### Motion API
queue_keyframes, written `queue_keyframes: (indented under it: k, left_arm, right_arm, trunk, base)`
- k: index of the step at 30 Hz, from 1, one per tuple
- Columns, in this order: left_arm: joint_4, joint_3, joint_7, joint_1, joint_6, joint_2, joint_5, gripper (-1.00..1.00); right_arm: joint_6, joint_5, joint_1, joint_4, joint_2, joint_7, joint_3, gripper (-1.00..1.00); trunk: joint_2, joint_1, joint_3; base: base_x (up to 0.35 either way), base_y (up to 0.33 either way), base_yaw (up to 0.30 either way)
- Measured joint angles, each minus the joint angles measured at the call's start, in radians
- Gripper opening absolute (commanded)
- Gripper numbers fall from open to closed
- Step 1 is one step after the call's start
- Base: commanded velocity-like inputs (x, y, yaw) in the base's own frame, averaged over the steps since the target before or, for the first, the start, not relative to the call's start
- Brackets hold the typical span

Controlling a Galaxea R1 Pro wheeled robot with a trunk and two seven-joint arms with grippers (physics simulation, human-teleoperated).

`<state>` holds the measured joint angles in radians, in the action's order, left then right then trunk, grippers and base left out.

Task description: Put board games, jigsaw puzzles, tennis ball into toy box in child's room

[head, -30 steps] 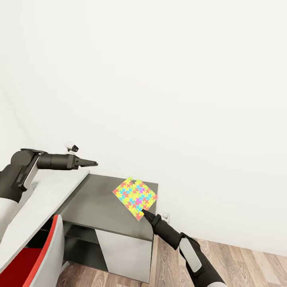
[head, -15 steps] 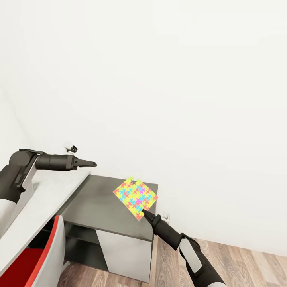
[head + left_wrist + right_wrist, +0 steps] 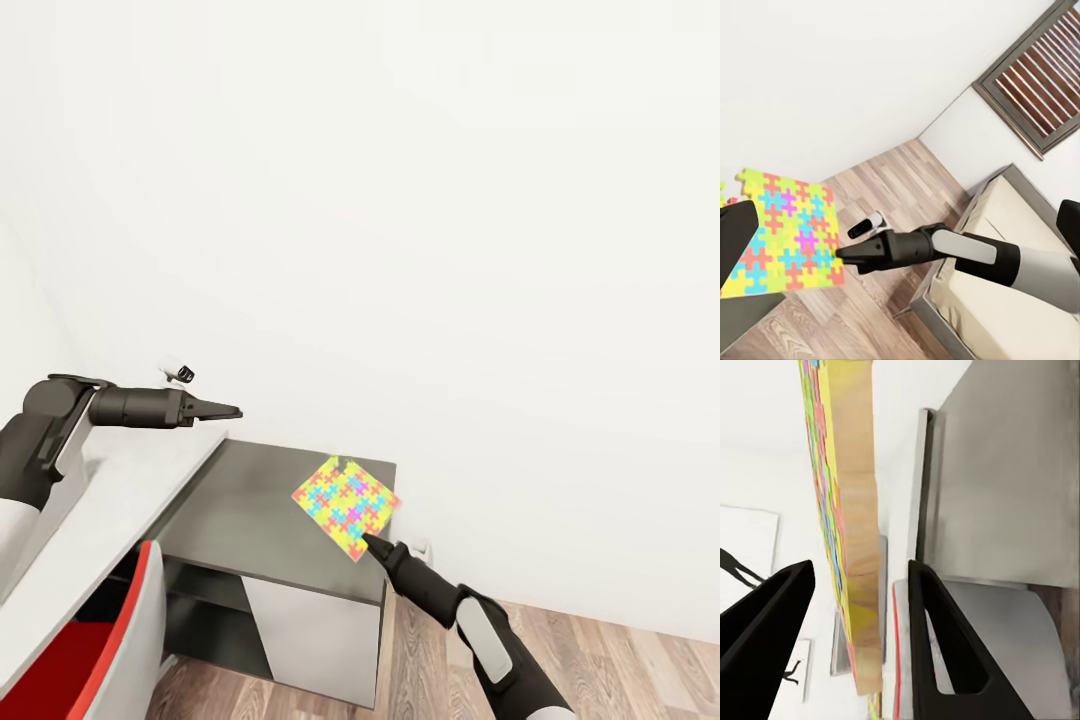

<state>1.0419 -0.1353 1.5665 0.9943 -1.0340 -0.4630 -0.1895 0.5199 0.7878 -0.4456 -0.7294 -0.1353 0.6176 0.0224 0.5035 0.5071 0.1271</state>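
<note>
nearest me in the head view, a red and grey chair sits at the lower left and my right gripper reaches up from the lower right. it pinches a jigsaw puzzle by one corner and holds it tilted in the air, above the near right corner of the dark grey side desk. the right wrist view gives the puzzle edge-on, its wooden edge standing between my two fingers with daylight on each side, so the grip looks light to me. the left gripper hangs over the white desk top, fingers wide open with nothing between them. from its camera i see the puzzle's coloured face, the right arm, wood floor and a bed beyond. behind everything stands a plain white wall.

i judge one puzzle is in hand and not yet stowed. the toy box isn't in sight, so i can't say how much is already done.
</note>
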Motion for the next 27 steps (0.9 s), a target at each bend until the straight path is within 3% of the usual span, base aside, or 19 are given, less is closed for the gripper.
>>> queue_keyframes:
  k: [4, 15, 27]
  left_arm:
    - [0.0, 0.0, 0.0, -0.001, 0.0, 0.0, 0.0, 1.0]
    - [0.0, 0.0, 0.0, -0.002, 0.0, -0.007, 0.0, 1.0]
    - [0.0, 0.0, 0.0, -0.003, 0.001, -0.007, 0.0, 1.0]
  right_arm:
    - [0.005, 0.004, 0.0, 0.0, 0.008, -0.016, 0.001, -1.0]
    - [-0.007, 0.0, 0.001, -0.001, 0.009, 0.039, 0.002, -1.0]
    - [-0.009, -0.002, 0.001, 0.001, 0.009, 0.036, 0.001, -1.0]
  trunk:
    - [-0.028, -0.015, -0.013]
    - [-0.105, -0.058, -0.047]
    - [-0.106, -0.058, -0.047]
  base:
    - [0.0, 0.0, 0.0]
    - [0.0, 0.0, 0.0]
    - [0.0, 0.0, 0.003]
